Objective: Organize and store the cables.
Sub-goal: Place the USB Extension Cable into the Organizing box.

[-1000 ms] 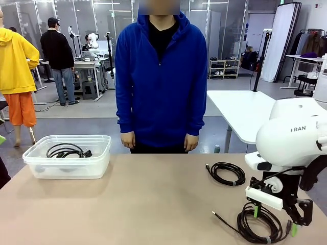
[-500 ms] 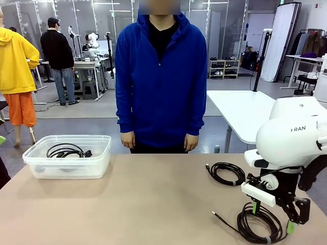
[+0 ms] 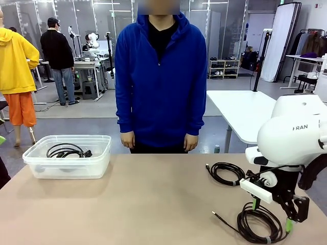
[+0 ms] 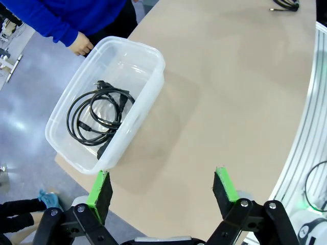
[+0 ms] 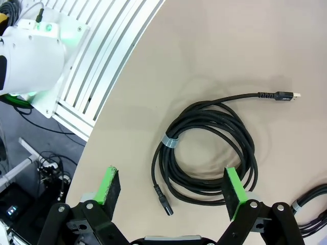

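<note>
Hovering fingers-down over the near coiled cable (image 5: 169,141), the right pincer (image 3: 271,214) stands wide apart.

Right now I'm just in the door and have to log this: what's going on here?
Two coiled cables lie in the clear bin. The right gripper hangs open over the near coil, not gripping it. A second coil lies farther across the table. The left gripper is open above the bin's end of the table. The person stands by, hands down.
</note>
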Available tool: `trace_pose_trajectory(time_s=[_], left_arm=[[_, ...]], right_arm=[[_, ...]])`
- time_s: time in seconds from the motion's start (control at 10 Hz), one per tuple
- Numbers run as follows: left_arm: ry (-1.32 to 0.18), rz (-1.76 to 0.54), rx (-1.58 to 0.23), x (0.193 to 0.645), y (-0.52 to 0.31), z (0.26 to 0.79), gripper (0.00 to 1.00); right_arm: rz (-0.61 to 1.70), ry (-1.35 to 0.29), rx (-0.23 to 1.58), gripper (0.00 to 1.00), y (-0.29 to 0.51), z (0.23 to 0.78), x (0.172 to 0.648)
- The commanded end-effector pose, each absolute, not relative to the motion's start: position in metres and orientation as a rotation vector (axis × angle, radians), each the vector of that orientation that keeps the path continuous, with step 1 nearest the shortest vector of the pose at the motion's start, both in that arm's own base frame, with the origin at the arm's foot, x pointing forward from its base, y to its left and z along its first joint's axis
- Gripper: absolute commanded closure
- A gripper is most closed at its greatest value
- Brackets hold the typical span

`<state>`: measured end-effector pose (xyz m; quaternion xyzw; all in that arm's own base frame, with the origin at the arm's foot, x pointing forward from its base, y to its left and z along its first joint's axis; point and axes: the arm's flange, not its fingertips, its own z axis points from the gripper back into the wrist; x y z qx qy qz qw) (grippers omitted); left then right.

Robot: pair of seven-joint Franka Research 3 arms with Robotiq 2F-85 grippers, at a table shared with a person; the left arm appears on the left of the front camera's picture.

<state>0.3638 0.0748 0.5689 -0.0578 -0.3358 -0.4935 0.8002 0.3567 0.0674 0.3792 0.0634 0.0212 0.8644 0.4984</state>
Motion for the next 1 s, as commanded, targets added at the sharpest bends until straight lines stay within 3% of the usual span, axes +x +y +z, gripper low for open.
trace_pose_trajectory(time_s=[0.0, 0.9], left_arm=[[-0.719, -1.050, -0.114, 0.363, 0.074, 0.571, 0.00], [-0.719, -1.050, -0.114, 0.363, 0.074, 0.571, 0.00]], right_arm=[[2.066, 0.032, 0.134, 0.00, 0.065, 0.339, 0.317], [2.030, -0.005, 0.229, 0.00, 0.047, 0.298, 0.309]])
